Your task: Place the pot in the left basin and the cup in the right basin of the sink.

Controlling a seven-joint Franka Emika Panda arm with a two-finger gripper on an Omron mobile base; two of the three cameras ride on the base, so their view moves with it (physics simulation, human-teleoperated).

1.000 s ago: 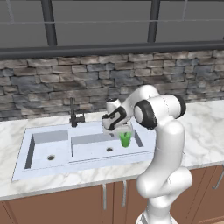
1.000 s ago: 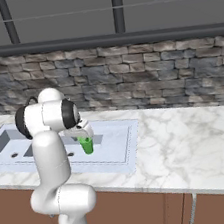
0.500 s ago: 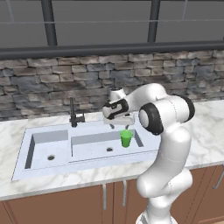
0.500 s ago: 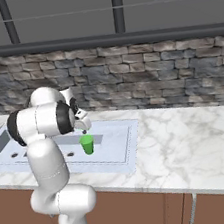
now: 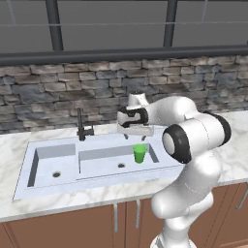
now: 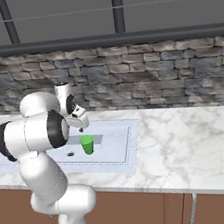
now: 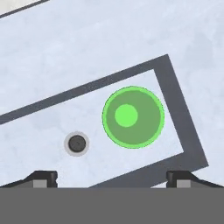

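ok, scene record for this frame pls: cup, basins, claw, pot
cup: green cup upright in the right basin, empty, near its right end
drain: right basin's drain hole beside the cup, uncovered
claw: open, above the cup, holding nothing
left basin: nothing in it
pot: not placed in left basin
faucet: on the sink back rim

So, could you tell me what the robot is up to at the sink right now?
The cup stands upright in the right basin of the sink, near the drain. The gripper hangs just above it with its jaws open and holding nothing. The left basin has nothing in it, so the pot's half of the job is not yet done.
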